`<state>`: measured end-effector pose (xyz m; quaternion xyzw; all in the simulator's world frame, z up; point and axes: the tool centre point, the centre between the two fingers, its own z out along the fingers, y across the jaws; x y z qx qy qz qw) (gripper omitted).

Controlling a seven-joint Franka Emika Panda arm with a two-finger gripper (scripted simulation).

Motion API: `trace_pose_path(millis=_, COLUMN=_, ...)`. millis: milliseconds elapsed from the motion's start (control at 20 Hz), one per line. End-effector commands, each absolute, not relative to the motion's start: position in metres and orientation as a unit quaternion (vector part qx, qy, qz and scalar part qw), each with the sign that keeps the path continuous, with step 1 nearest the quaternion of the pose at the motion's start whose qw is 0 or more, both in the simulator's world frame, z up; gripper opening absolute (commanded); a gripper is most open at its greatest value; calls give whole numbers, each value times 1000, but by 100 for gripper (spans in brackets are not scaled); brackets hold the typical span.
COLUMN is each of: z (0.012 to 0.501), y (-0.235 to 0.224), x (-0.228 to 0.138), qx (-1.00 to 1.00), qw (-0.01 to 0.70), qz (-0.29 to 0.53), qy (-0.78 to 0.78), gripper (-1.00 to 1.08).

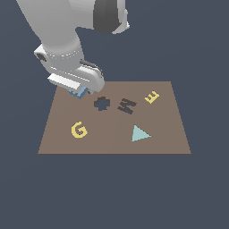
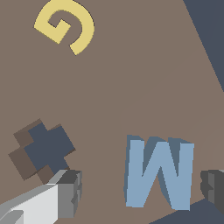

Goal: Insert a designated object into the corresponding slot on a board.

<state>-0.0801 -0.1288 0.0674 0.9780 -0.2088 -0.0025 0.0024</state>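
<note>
Far corner of the board (image 1: 62,143) at the exterior view's left is occupied by the gripper (image 1: 82,92), low over the blue M block (image 1: 80,93). In the wrist view the block (image 2: 159,173) is seen between the two fingers (image 2: 70,192), a gap left on each side.

Between there and the M-shaped slot (image 1: 126,105) only the cross-shaped recess (image 1: 102,103) is met, sunk, nothing raised. The slot mouth is seen unfilled.

Flanking the slot: yellow E (image 1: 152,96) near it toward the exterior view's right, teal triangle (image 1: 140,133) nearer the camera, yellow G (image 1: 78,129) well apart. How far these stand proud cannot be told. Bare brown surface lies between them.
</note>
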Motion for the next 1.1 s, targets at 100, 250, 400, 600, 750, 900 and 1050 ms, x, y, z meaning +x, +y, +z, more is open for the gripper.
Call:
trace_pose_path(millis=100, z=54, y=-143, x=-93, qx=972, qw=2, qz=0, qy=-236, gripper=100)
trace_pose_path(millis=250, z=50, y=-147, x=-97, qx=970, qw=1, qz=0, qy=-244, gripper=100)
trace_pose_path(millis=400, z=49, y=-147, x=-97, qx=970, qw=1, qz=0, qy=-244, gripper=100)
trace_pose_path(millis=600, z=50, y=-146, x=-96, qx=970, qw=0, qz=0, qy=-242, gripper=100)
trace_pose_path(millis=750, z=47, y=-146, x=-96, qx=970, qw=0, qz=0, qy=-242, gripper=100)
trace_pose_path(millis=900, z=38, y=-145, x=-96, qx=970, qw=0, qz=0, qy=-241, gripper=100)
trace_pose_path(millis=1050, z=31, y=-145, x=-96, qx=970, qw=0, qz=0, qy=-241, gripper=100)
